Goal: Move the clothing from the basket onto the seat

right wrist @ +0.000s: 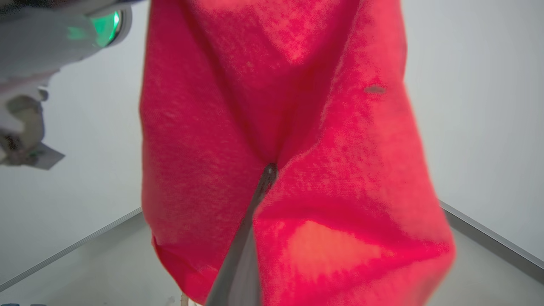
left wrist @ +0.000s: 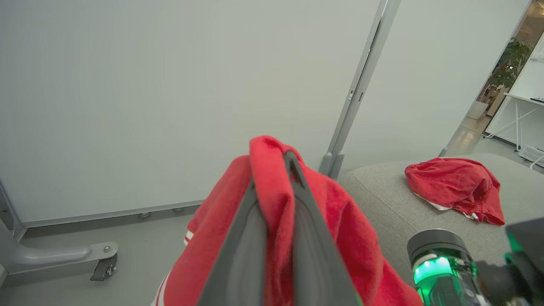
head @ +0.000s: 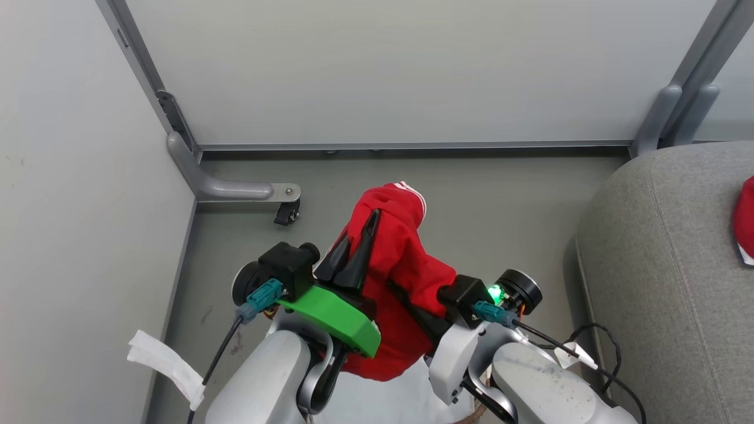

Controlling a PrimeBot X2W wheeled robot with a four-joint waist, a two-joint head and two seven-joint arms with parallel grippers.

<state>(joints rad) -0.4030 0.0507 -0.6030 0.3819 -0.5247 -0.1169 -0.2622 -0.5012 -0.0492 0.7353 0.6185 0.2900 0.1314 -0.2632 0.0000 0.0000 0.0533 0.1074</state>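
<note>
Clothing (head: 406,253) in left fingers (left wrist: 316,255), right fingers (right wrist: 238,263); floor (head: 506,200) strip before seat (head: 665,265) edge.

I see one red garment (head: 406,253), white-striped at its trim, hanging bunched left of the grey seat (head: 665,265). The basket (head: 473,414), also left of it, shows a sliver. A second red piece (left wrist: 457,187) lies crumpled on that seat.

The clothing (head: 406,253) was soft, fuzzy red cloth; the seat (head: 660,282) coarse matt grey fabric; the fingers (left wrist: 238,255) smooth dark plastic.
</note>
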